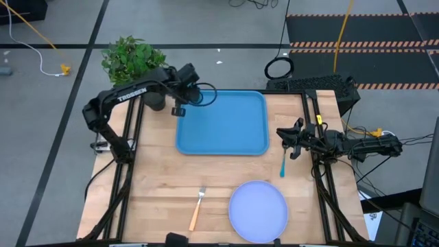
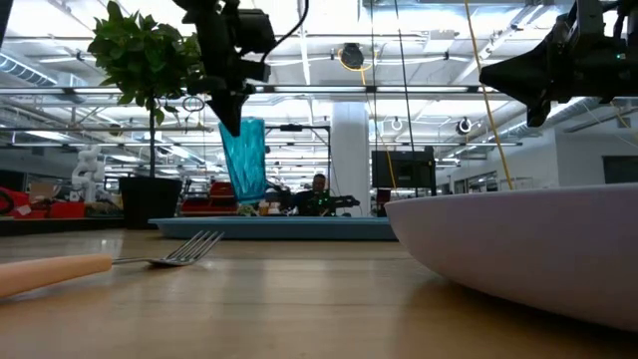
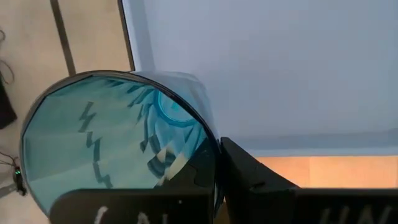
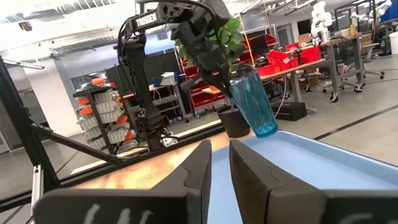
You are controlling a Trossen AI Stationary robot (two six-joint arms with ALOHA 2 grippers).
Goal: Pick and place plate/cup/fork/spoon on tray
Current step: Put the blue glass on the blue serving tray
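While the left tool (image 1: pixel 194 95) hangs over the tray's far left corner, it grips the cup (image 2: pixel 243 160) by the rim, one finger (image 3: pixel 255 180) outside the wall and the other inside. In the low view the cup hangs clear above the tray (image 1: pixel 223 123), its base lowest and its body slightly tilted. The right wrist view shows the same cup (image 4: pixel 255 102) suspended above the blue tray surface (image 4: pixel 311 168), not touching it.

The tray lies on the far half of the desk (image 1: pixel 158 182), with nothing resting on its bare blue floor. A potted plant (image 1: pixel 132 58) stands just beyond the tray's far left corner, close to the left arm.

The right tool (image 1: pixel 288 140) hovers just off the tray's right edge, above the desk, with its fingers (image 4: pixel 196 171) set to a narrow gap and nothing between them. The spoon (image 1: pixel 282 165) lies on the desk near that tool, apart from the tray's near right corner, its teal handle pointing toward the near edge.

The plate (image 1: pixel 258 210) rests on the desk near the front edge, well apart from the tray. The fork (image 1: pixel 197 209) lies just left of the plate without touching it, tines toward the tray and orange handle toward the front edge. In the low view the fork (image 2: pixel 120 261) lies flat on the wood, and the plate's rim (image 2: pixel 518 249) fills the right foreground.
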